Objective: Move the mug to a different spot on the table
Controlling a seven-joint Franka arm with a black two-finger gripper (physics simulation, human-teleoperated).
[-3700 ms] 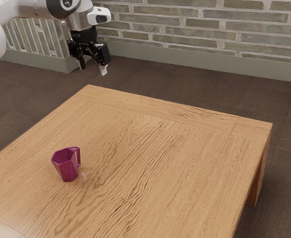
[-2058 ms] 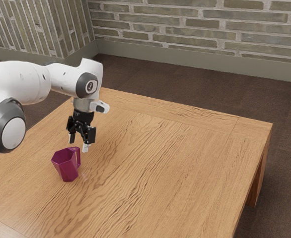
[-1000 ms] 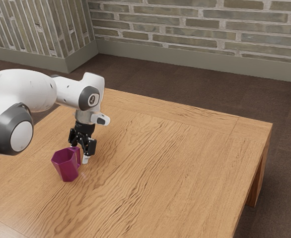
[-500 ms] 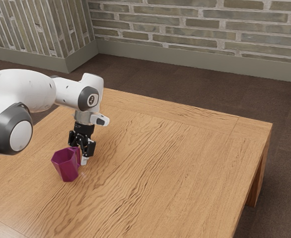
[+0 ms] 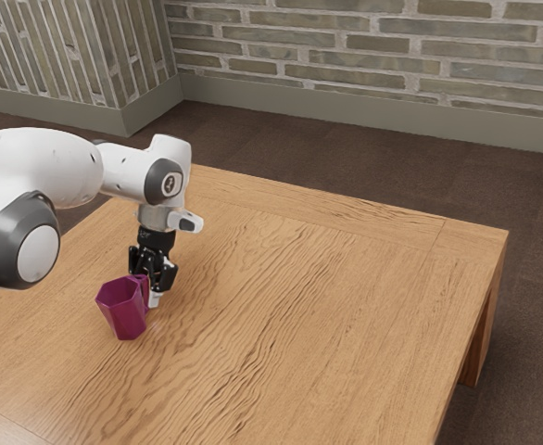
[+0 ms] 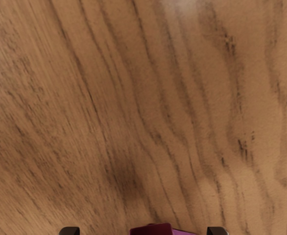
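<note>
Gripper [image 5: 151, 287] lowered onto the purple mug [image 5: 121, 308].
The mug stands upright on the table [image 5: 346, 306], well in from its edge, at the exterior view's left. The fingers are spread, with a bit of the mug between them (gaps on both sides in the wrist view).

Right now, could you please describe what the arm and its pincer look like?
The arm has glossy white rounded shells, a grey-ringed joint cap and a dark round cap with a small pale mark. The pincer is black, with one pale fingertip.
</note>
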